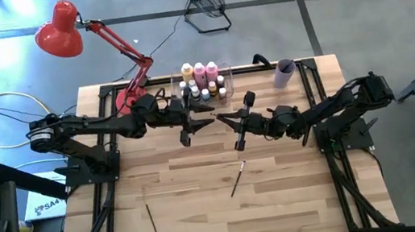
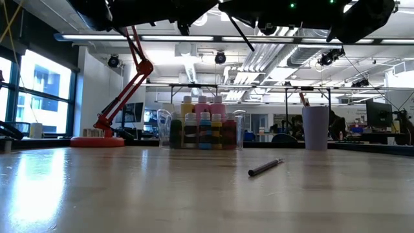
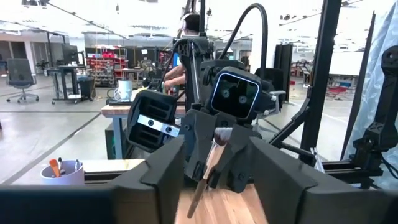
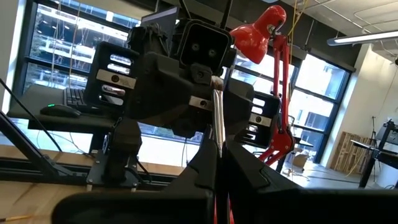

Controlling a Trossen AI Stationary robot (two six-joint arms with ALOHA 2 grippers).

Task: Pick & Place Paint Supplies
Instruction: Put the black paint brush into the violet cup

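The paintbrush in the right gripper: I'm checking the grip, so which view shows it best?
The right wrist view: the paintbrush stands pinched between the right gripper fingers, facing the left gripper. The left wrist view shows it head-on, partly hidden. The high view shows it as a thin dark line; the low view shows only a thin dark stick overhead.
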